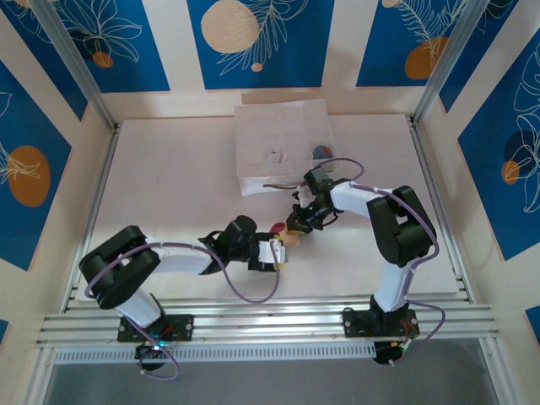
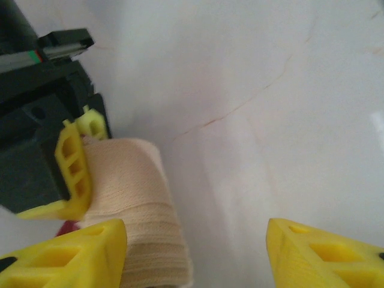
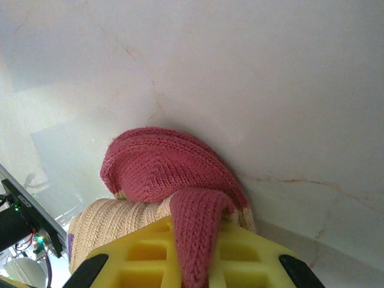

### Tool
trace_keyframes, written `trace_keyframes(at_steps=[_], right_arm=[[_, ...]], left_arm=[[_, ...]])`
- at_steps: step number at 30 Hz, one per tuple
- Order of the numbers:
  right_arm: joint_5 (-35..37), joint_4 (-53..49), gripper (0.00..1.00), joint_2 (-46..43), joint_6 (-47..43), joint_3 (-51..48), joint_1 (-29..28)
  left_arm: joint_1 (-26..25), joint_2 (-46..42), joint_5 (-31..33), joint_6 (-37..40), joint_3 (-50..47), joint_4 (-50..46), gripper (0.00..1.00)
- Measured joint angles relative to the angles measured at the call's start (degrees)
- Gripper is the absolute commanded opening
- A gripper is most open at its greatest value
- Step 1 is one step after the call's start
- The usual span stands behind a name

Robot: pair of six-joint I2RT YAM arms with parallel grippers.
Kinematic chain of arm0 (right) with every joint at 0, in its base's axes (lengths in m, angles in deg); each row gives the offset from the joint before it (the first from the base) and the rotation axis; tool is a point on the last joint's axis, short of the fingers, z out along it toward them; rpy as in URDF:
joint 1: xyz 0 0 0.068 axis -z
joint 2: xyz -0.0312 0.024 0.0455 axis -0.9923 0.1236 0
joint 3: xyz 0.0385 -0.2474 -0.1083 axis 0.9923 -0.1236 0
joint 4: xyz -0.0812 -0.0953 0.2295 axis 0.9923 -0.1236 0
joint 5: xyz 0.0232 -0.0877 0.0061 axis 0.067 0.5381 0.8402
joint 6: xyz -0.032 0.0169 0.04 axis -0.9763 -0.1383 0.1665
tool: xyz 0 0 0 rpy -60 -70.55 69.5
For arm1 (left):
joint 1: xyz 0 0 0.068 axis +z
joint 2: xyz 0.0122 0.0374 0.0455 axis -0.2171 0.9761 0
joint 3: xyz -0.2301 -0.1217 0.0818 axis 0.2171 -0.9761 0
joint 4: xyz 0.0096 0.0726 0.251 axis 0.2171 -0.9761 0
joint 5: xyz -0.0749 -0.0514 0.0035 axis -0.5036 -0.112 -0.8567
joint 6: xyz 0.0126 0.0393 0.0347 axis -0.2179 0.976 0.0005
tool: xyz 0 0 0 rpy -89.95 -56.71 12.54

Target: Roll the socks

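Tan sock (image 1: 288,238), part-rolled, at the middle of the surface (image 1: 169,194): right hand (image 3: 191,258) pinched shut on its maroon toe, left hand (image 2: 198,246) empty, jaws apart beside the roll; best hold that pinch firm and regrip squarely lest it unwind.

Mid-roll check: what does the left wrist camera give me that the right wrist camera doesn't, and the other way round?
Left wrist: the left gripper with its jaws standing apart, not closed on anything, and the right gripper seen from outside, clamped on the rolled tan sock.
Right wrist: the sock's maroon toe, folded over and pinched between the right gripper's jaws.
Both: the tan ribbed body of the sock and the white table under it.
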Motion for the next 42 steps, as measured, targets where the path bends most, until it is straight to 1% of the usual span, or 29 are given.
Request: trace_keyframes(at_steps=[3, 6, 8, 9, 10, 12, 13, 15, 16, 18, 21, 25, 28, 31, 38, 42], right_arm=[[0.04, -1.44, 0.04, 0.61, -0.52, 1.09, 0.00], [0.11, -2.27, 0.04, 0.87, -0.87, 1.57, -0.07], [0.07, -2.45, 0.06, 0.90, -1.16, 1.60, -0.13], [0.07, -2.47, 0.08, 0.90, -1.27, 1.60, -0.15], [0.09, -2.49, 0.12, 0.90, -1.33, 1.60, -0.17], [0.15, -2.49, 0.19, 0.90, -1.68, 1.60, -0.22], [0.35, -2.56, 0.25, 0.85, -1.86, 1.57, -0.22], [0.68, -2.54, 0.42, 0.48, -2.16, 1.27, -0.22], [0.72, -2.29, 0.46, -0.04, -2.45, 0.81, -0.28], [0.87, -2.19, 0.53, -2.10, -3.08, -0.63, -0.68], [2.36, -1.75, 0.57, -6.47, -3.56, -4.17, -1.03], [3.30, -0.26, 0.59, -14.08, -3.17, -8.81, -0.57], [3.65, 1.46, 0.59, -18.84, -3.48, -10.23, -0.57], [5.53, 2.69, 0.59, -22.73, -4.66, -10.80, -1.44], [10.93, 4.09, 0.60, -28.96, -9.25, -10.86, -3.89], [14.60, 6.01, 0.61, -31.52, -14.97, -11.26, -6.54]], left_arm=[[0.00, 2.43, 3.67, 1.92, 0.00, 3.17, 0.68], [-0.37, 5.53, 6.21, 2.82, 0.04, 5.95, 0.66], [-0.42, 6.62, 6.62, 2.86, 0.20, 7.19, 0.54], [-0.57, 7.13, 7.28, 3.10, 0.61, 7.63, 0.45], [-0.57, 7.74, 7.76, 2.80, 1.14, 7.80, 0.28], [-0.57, 7.89, 7.87, 2.86, 1.73, 7.45, 0.02], [-0.57, 7.63, 7.58, 2.64, 2.01, 6.71, 0.00], [-0.57, 7.02, 6.71, 1.97, 2.82, 4.42, 0.00], [-0.46, 6.78, 6.03, 1.16, 3.37, 3.13, 0.00], [0.22, 6.47, 3.76, -0.57, 4.39, 1.03, 0.00], [1.57, 5.64, -1.16, -5.07, 4.61, -0.96, 0.00], [5.16, 5.57, -8.68, -12.90, 4.39, -1.22, 0.00], [8.52, 6.58, -15.26, -18.69, 4.48, -1.14, 0.00], [11.39, 8.37, -21.05, -24.20, 4.74, -0.52, 0.00], [16.24, 10.82, -29.40, -35.98, 5.53, 0.33, 0.00], [18.43, 12.13, -32.92, -41.53, 5.57, 1.20, 0.00]])
